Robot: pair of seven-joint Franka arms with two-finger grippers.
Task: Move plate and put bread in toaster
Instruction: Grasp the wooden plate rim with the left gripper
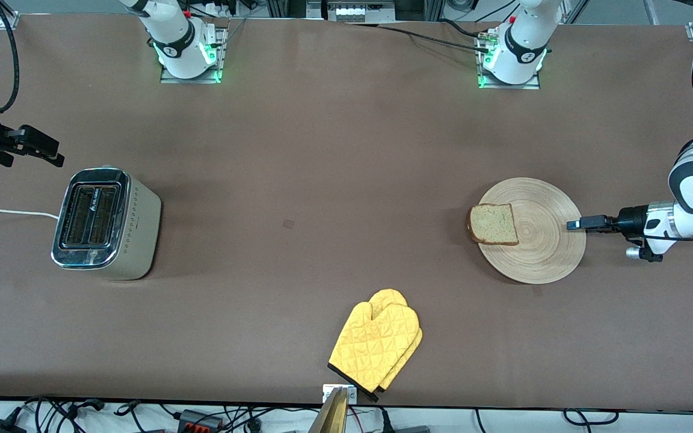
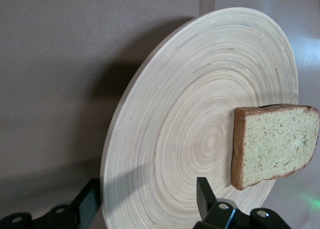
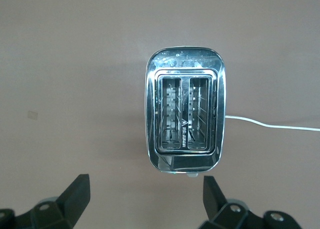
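Note:
The light-wood plate (image 1: 542, 240) lies toward the left arm's end of the table. The bread (image 1: 493, 224) rests on its rim on the side facing the toaster. My left gripper (image 1: 575, 225) is open at the plate's rim on the side away from the bread. In the left wrist view the gripper (image 2: 147, 206) straddles the plate's (image 2: 200, 119) edge, with one finger over it and one outside, and the bread (image 2: 272, 145) lies past them. The cream toaster (image 1: 106, 222) stands toward the right arm's end, both slots empty. My right gripper (image 1: 52, 151) hovers open above the table beside the toaster (image 3: 185, 114); in the right wrist view the gripper (image 3: 145, 199) is empty.
A pair of yellow oven mitts (image 1: 376, 346) lies near the front edge at mid-table. The toaster's white cord (image 1: 3, 211) runs off toward the right arm's end and also shows in the right wrist view (image 3: 270, 124). Bare brown tabletop lies between the toaster and the plate.

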